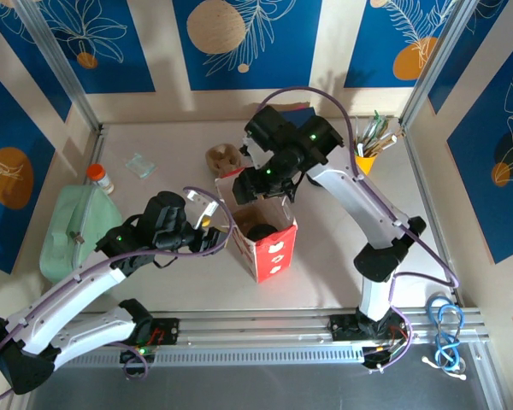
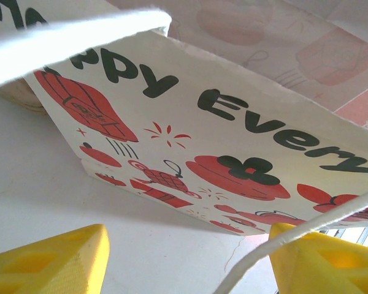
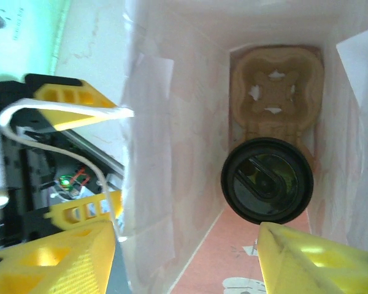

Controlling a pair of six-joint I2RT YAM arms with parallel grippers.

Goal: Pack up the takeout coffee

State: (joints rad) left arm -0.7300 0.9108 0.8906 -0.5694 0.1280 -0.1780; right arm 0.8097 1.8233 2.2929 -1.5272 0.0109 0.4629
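The takeout coffee, a small paper cup seen from above as a round black lid [image 3: 267, 180], stands inside the white paper bag with red print [image 1: 271, 254]. It is seated in the 6 o'clock pocket of the brown pulp cup carrier [image 3: 276, 92] on the bag's floor. The right gripper [image 3: 184, 263] hovers over the bag's mouth, jaws wide and empty. At the bag's 9 o'clock, the left gripper [image 2: 187, 263] has its jaws spread wide, with the bag's flat white handle [image 2: 80, 33] running between them.
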